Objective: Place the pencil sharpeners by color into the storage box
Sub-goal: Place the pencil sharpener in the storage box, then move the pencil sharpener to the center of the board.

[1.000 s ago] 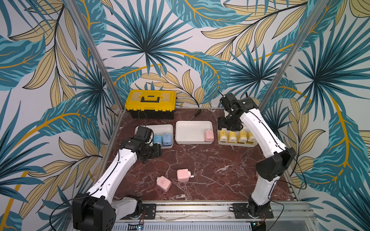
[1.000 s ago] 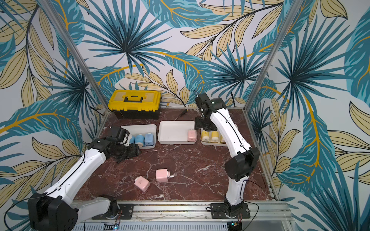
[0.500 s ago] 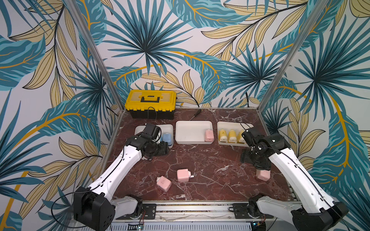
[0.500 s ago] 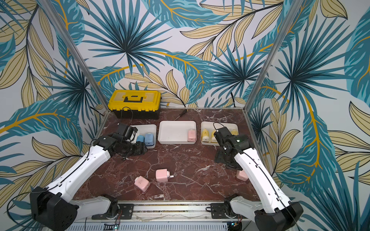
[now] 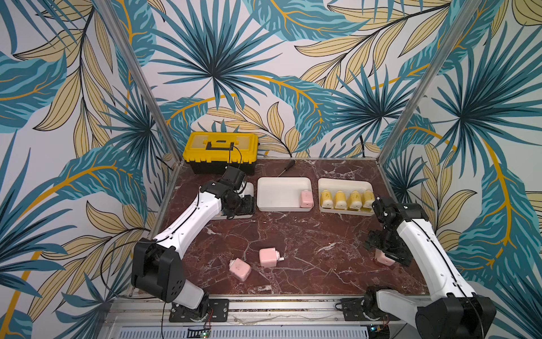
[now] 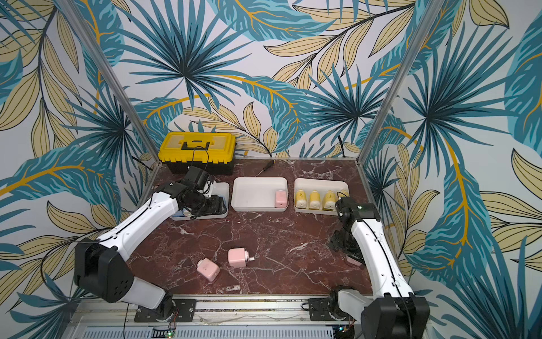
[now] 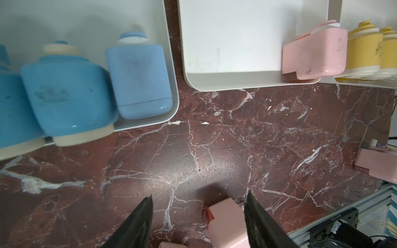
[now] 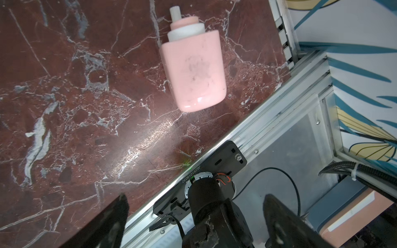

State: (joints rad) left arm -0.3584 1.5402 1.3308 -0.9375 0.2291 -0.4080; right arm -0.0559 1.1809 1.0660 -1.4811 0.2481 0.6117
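Since a second ago my right arm has swung away from the yellow tray at the back and come down to the front right of the table, and my left arm has pushed further in over the left tray. My right gripper is hanging spread wide with nothing between its jaws, just above a pink sharpener that is lying on its side on the marble table, near the front right edge. My left gripper is hovering over the left tray, its jaws parted and gripping nothing.

The blue sharpeners are sitting side by side in that left tray; my arm is hiding most of them in both top views. In the middle tray one pink sharpener is resting against the right wall. Four yellow sharpeners are standing in a row in the right tray. Two more pink sharpeners are lying loose near the front middle of the table: one with its white nozzle pointing right, the other just beside it to the left.

A yellow toolbox is sitting closed at the back left.
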